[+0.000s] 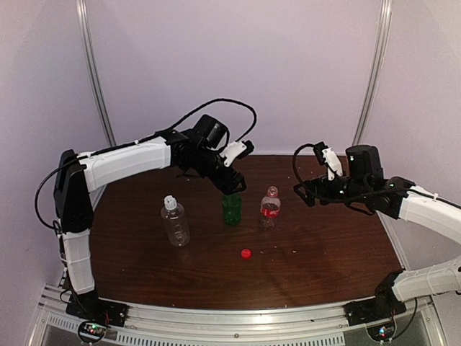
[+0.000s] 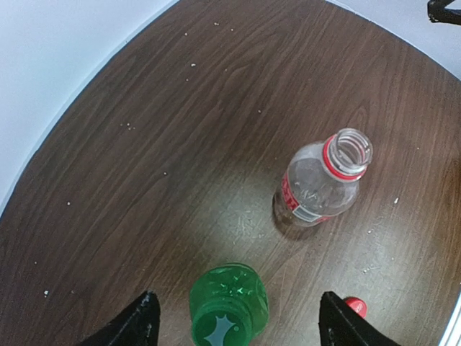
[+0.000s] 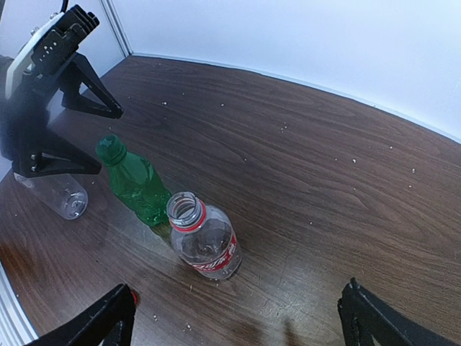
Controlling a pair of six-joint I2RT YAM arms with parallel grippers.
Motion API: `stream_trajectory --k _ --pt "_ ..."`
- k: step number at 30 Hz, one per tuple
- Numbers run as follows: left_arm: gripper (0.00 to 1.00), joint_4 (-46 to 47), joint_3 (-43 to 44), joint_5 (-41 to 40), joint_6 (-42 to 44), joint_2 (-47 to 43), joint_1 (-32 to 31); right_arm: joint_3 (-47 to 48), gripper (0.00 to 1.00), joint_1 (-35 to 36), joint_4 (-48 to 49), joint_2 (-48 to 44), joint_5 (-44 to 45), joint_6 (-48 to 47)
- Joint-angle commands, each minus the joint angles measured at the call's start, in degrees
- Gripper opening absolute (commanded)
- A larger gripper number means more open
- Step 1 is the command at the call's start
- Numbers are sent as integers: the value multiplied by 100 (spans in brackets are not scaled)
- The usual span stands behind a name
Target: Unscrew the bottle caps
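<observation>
Bottles stand in a row at mid-frame of the top view: the wide clear bottle (image 1: pixel 176 225) wearing its white cap (image 1: pixel 169 202), the green bottle (image 1: pixel 231 210), and the red-label bottle (image 1: pixel 269 209), open-necked. The red cap (image 1: pixel 245 253) lies lower centre on the table (image 1: pixel 324 245). The left gripper (image 1: pixel 232 189) hangs spread just above the green bottle, whose green cap (image 3: pixel 110 148) seems screwed on. The right gripper (image 3: pixel 238 288), at right, gapes wide.

The left tool (image 1: pixel 232 189) hides the green bottle's (image 1: pixel 231 210) top overhead.
</observation>
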Motion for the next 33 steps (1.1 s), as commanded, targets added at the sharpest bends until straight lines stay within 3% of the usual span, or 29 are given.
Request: stream_trajectory --k 1,17,28,33 --pt "74 75 -58 1 -92 171 84 20 100 -33 138 5 -77 25" --pt "44 60 -70 13 -153 395 181 2 100 -33 128 14 -86 -2" --pt "40 -16 -167 54 -164 387 177 -6 100 -33 141 30 -95 15" --pt "31 -20 -189 77 -156 355 181 -6 100 -37 141 22 -111 25"
